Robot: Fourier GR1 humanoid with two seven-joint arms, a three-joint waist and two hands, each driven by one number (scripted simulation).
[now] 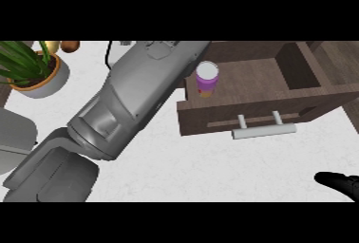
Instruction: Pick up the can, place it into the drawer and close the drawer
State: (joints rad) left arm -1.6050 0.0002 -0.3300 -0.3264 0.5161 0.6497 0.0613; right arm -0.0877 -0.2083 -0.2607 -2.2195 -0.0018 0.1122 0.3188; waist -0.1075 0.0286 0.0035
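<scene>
At the open drawer's [261, 76] front-left corner: can [207, 78] upright inside | left forearm [133, 95] crosses the counter [210, 166], left hand out of view | right hand [340, 182] at the counter's near-right edge, clenched or released cannot be told | next, likely: push handle [265, 129] squarely, keeping the can upright.

The left forearm [133, 99] runs grey and thick from the lower left corner diagonally up to the top edge. Its wrist end is cut off there, so its robot hand is out of sight. The right robot hand [340, 183] shows only as a black shape low at the right edge.
</scene>
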